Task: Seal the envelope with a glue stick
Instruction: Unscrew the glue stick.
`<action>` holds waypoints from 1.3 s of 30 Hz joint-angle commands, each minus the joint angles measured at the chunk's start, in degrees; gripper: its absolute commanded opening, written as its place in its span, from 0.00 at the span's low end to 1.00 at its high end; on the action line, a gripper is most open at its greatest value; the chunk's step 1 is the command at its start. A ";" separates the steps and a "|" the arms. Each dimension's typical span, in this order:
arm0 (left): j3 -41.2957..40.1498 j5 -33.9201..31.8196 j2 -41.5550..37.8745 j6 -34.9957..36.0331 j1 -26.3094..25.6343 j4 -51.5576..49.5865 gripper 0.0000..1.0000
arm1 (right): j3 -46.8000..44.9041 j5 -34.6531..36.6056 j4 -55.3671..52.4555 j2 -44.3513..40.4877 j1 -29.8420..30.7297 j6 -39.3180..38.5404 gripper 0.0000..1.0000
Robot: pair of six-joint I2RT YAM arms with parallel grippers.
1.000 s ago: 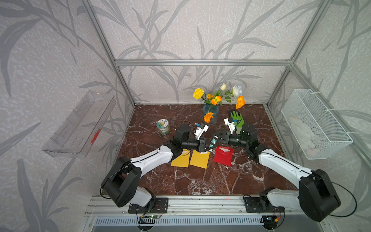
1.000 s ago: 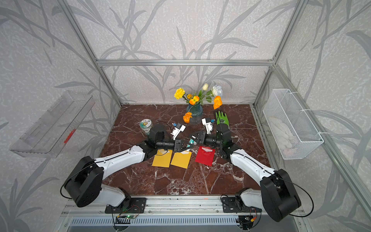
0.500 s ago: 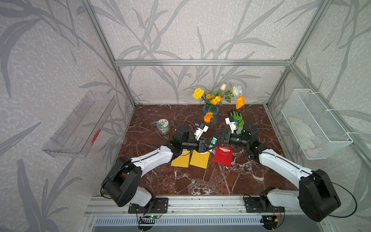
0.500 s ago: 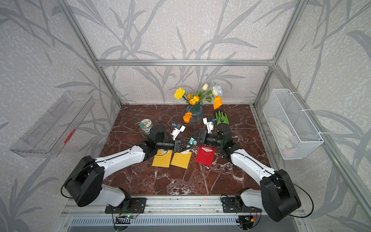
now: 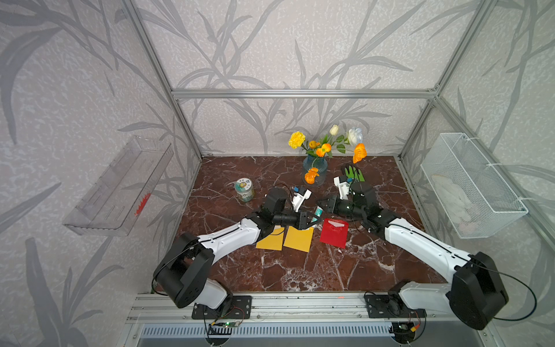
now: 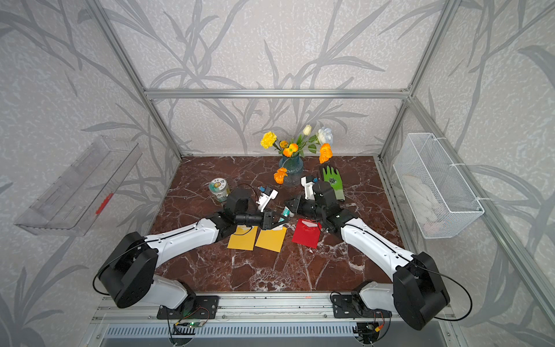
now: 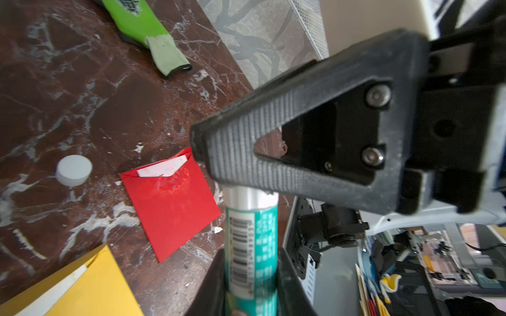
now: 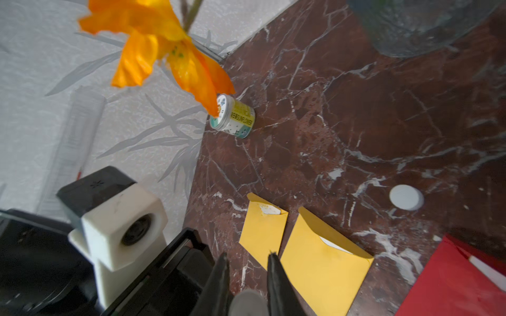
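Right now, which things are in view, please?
glue stick: one, white-green, held between both arms
cap: one, white, on table
yellow envelopes: two, yellow, table centre
red envelope: one, red, right of yellow ones
jar: one, green-white label, back left
vase: one, blue, back centre, with flowers
glove: one, green, right of vase
tray: one, clear, left wall
basket: one, white wire, right wall
left arm: one, white-black, jaws shut on glue stick
right arm: one, white-black, jaws shut on stick's base end
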 commanded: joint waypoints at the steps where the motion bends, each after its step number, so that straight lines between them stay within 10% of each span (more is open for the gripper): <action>1: -1.67 -10.84 -2.01 3.66 -0.66 2.62 0.00 | 0.89 17.35 -12.85 4.16 1.23 1.22 0.18; 7: -1.56 -20.71 0.28 5.31 -2.32 1.37 0.00 | 6.80 27.85 -19.58 7.71 4.81 4.61 0.22; 13: -1.13 -9.52 1.00 3.47 -0.95 3.55 0.00 | 2.45 19.81 -8.28 1.29 4.61 -2.59 0.68; 18: -0.71 2.12 1.87 0.02 0.37 7.62 0.00 | -0.50 7.94 -2.38 -4.50 2.73 -6.81 0.80; 39: -2.20 12.10 0.60 -5.53 0.48 14.35 0.00 | -12.87 -19.19 27.92 -3.19 -6.22 4.22 0.39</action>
